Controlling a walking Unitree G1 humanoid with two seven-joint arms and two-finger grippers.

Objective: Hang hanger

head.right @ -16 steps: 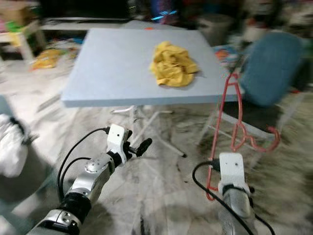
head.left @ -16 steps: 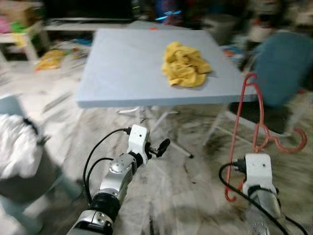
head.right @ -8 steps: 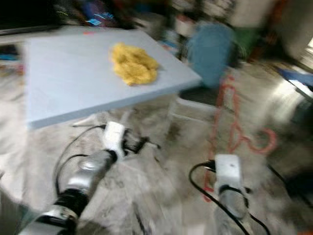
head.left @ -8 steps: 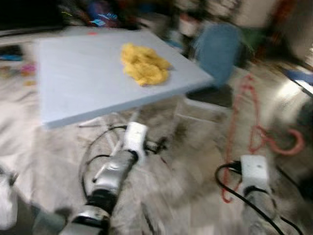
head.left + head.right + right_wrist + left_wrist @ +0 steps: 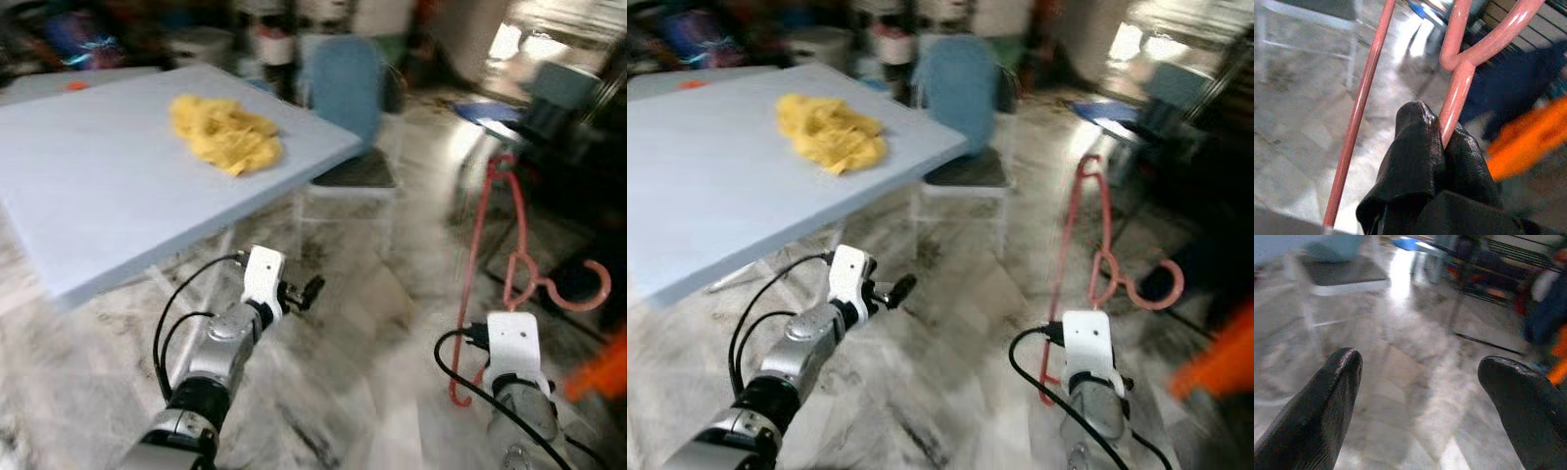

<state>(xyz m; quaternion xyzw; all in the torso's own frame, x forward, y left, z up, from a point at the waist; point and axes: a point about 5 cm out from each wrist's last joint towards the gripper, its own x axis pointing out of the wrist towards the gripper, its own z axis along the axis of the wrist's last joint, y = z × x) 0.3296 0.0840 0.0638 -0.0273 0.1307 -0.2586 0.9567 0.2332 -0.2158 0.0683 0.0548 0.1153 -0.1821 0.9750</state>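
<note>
A pale blue worktop (image 5: 88,186) fills the upper left of the left eye view, with a crumpled yellow cloth (image 5: 223,134) lying on it toward its far side. Below it, in the lower left of the frame, the left end effector (image 5: 306,291) is held out over the grey marbled floor (image 5: 362,352); in the left wrist view its two black fingers (image 5: 1327,406) stand wide apart, released, with nothing between them. At upper centre, just past the worktop's corner, a blue-backed chair (image 5: 348,93) with a dark seat stands on white legs. In the lower right of the frame, the right end effector (image 5: 1442,142) is clenched on a red hanger (image 5: 490,264), the pads pinching one of its thin bars just below the neck. The hanger stands upright above the right wrist, its long bar rising toward the upper right and its hook (image 5: 578,289) curling out to the right edge. A blurred orange shape (image 5: 598,367) lies at the lower right edge.
</note>
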